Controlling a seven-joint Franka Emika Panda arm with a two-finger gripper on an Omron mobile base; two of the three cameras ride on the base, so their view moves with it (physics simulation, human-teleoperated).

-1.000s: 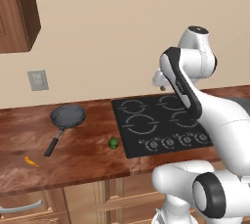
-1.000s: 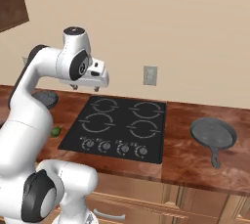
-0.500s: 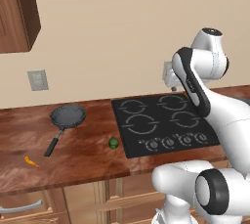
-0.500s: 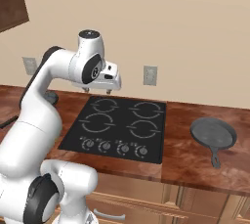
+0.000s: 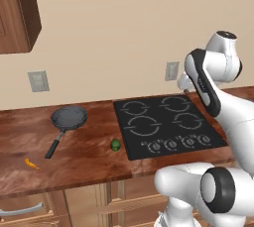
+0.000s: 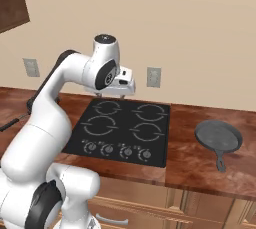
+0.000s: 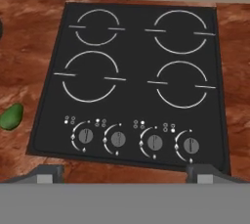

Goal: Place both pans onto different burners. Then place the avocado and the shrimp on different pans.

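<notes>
- My pincer (image 7: 124,173) hangs high above the cooktop (image 7: 132,86), looking straight down; in the hand view its two finger tips (image 7: 48,172) sit far apart at the bottom edge, so it is spread wide.
- Nothing between the tips, nothing touched; I hold nothing.
- In the right base view my hand (image 6: 122,84) sits at centre frame, above the back edge of the cooktop (image 6: 122,130).
- Four burners (image 7: 91,76) all bare, ring outlines fully visible; four knobs (image 7: 118,140) in a row along the near edge.
- One pan (image 5: 69,117) lies on the counter (image 5: 74,161) at left-centre of the left base view, well left of the cooktop (image 5: 166,124), handle pointing toward the lower left.
- Second pan (image 6: 218,136) lies on the counter at right in the right base view, right of the cooktop, handle toward the frame bottom.
- Avocado (image 5: 115,145) on the counter just beside the cooktop's lower left corner in the left base view; also at the left edge of the hand view (image 7: 10,116).
- Shrimp (image 5: 31,163) at lower left of the left base view, on the counter, near the first pan's handle end but apart from it.
</notes>
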